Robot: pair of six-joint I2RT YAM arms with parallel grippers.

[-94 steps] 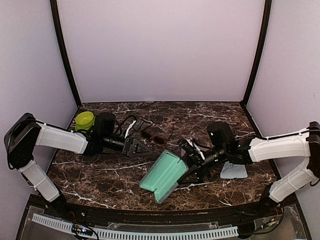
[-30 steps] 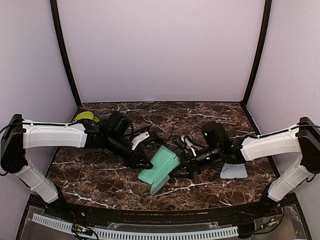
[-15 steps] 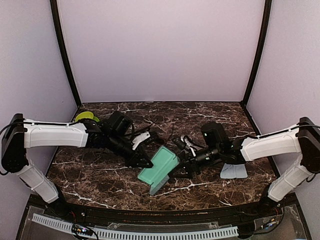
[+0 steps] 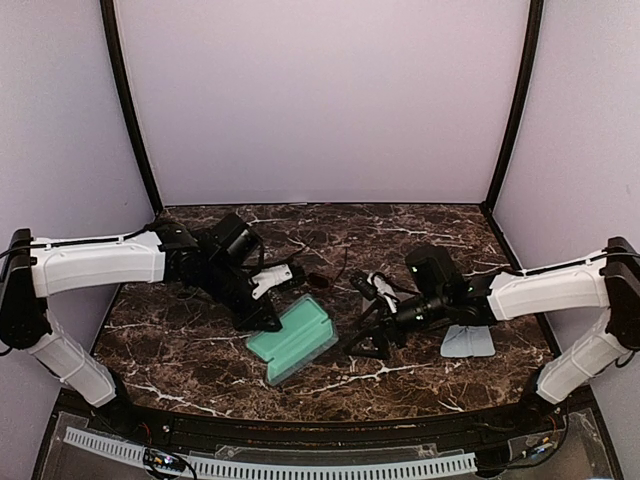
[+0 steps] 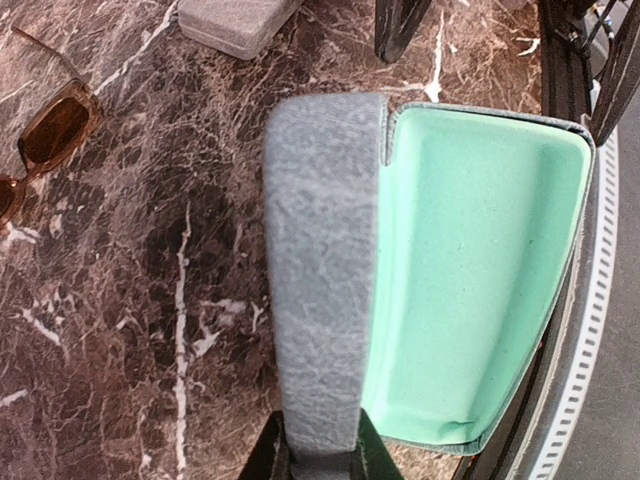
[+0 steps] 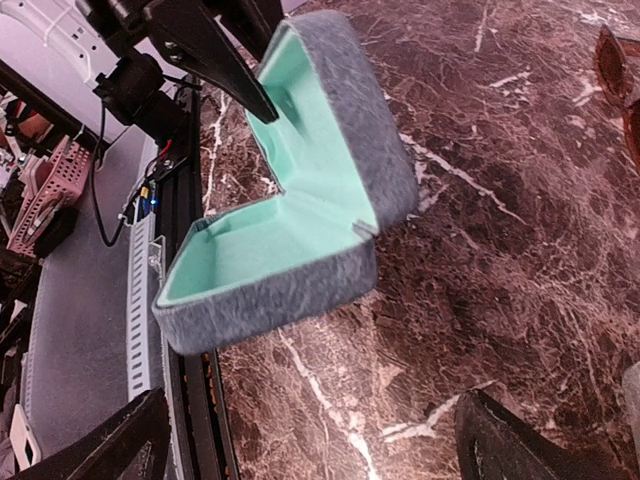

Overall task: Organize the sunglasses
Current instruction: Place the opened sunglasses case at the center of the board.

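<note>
One case [image 5: 440,270] edge in left gripper [image 5: 320,452]

The table [image 4: 180,345] is coloured dark brown, like marble, and is crossed by thin white lines. The case [image 4: 292,340] is covered in speckled blue-grey outside and is lined with mint green inside. The sunglasses [image 5: 50,135] are made with see-through brown lenses and a brown frame. A second case [image 5: 235,20] is coloured plain grey. The cloth [image 4: 467,342] is tinted pale blue. The walls [image 4: 320,100] are painted light purple. The left arm [image 4: 95,262] and the right arm [image 4: 550,288] are covered in white, with black joints.
</note>
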